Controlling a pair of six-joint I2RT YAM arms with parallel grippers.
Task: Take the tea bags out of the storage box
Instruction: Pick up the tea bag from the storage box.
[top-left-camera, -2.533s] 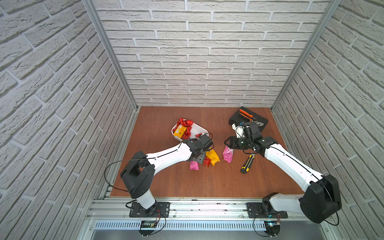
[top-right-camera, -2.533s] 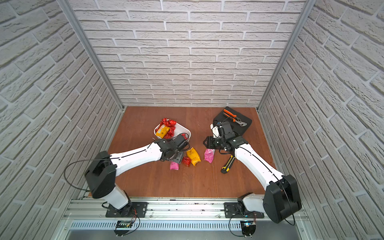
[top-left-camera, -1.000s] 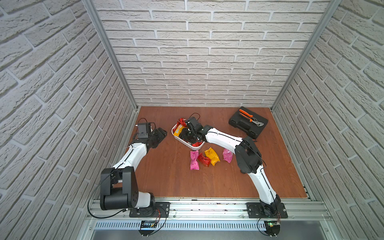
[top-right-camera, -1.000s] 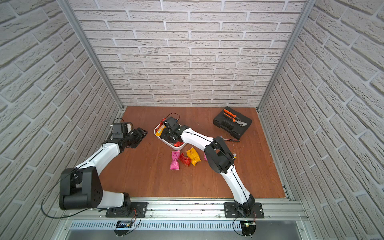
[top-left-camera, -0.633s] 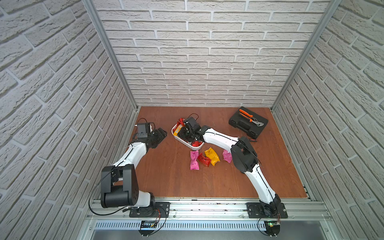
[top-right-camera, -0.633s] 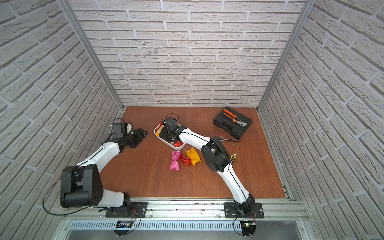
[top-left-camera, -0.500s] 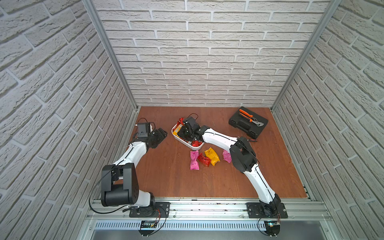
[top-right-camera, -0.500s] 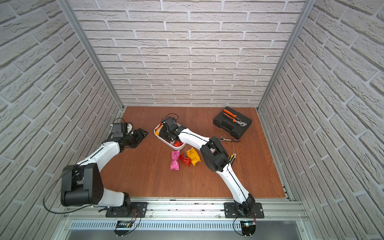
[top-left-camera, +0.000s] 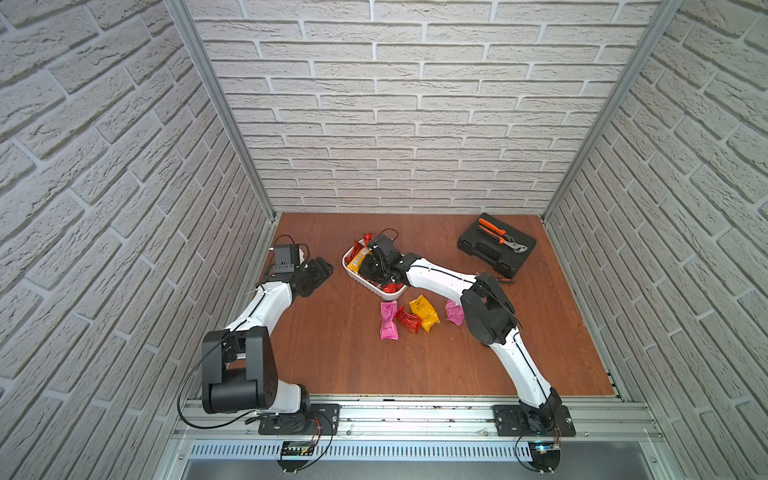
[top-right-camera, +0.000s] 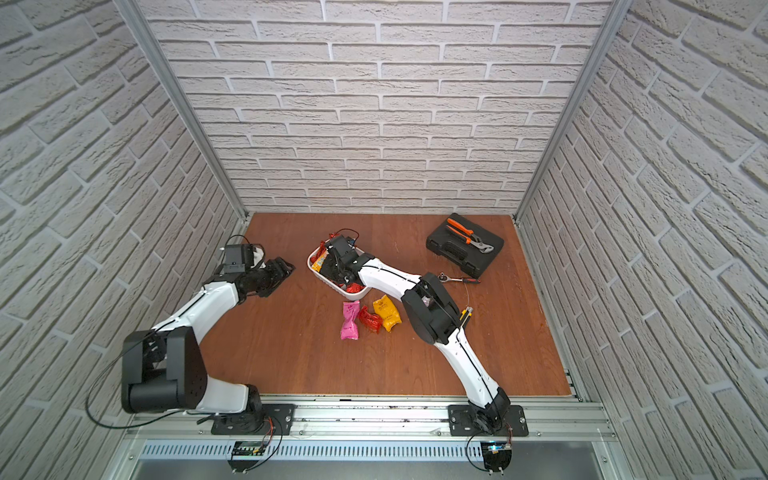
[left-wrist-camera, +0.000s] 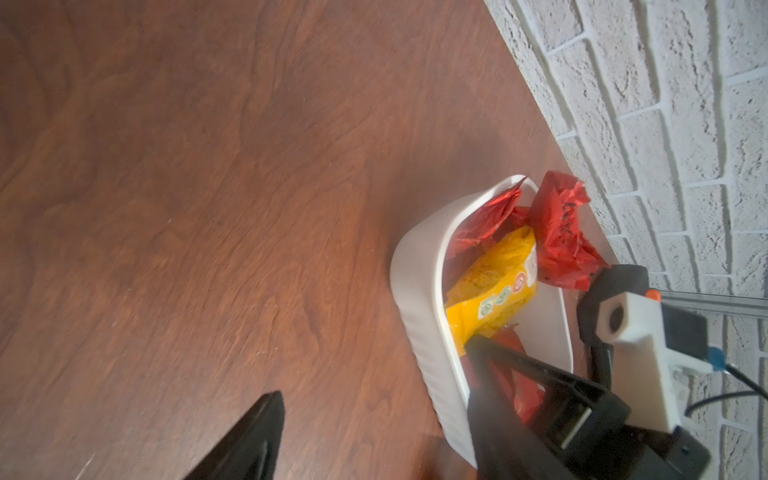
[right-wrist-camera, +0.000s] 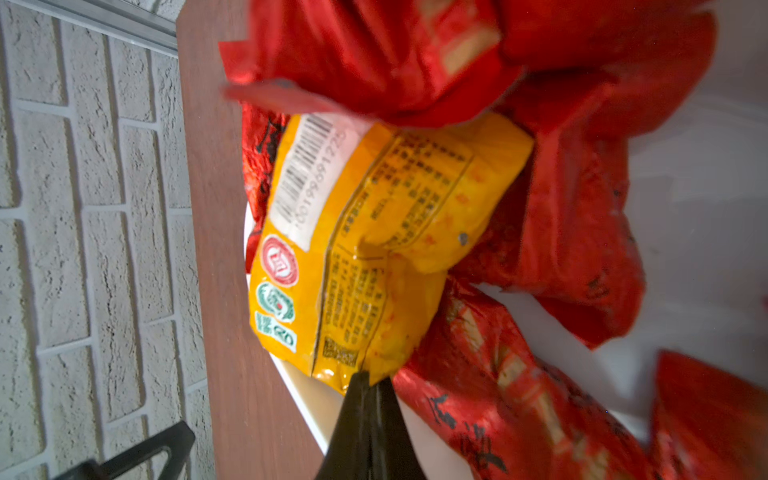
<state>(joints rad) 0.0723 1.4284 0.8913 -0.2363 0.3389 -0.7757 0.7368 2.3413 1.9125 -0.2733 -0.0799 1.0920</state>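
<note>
Right pincer (right-wrist-camera: 366, 388): together inside the white box (top-left-camera: 362, 281), tips touching the yellow tea bag (right-wrist-camera: 374, 232) among red tea bags (right-wrist-camera: 582, 232). Left pincer (top-left-camera: 318, 271): apart, over the counter (top-left-camera: 353, 353) beside the box.

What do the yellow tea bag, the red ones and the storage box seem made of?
Yellow tea bag: glossy printed foil or plastic film, probably; it creases and glints.
Red tea bags: crinkly shiny foil, by the sharp wrinkles.
Storage box: smooth white plastic, apparently; even, glossy wall.

Four tea bags (top-left-camera: 424, 311) lie outside — one storage box (top-left-camera: 365, 284), one tool case (top-left-camera: 486, 251).
</note>
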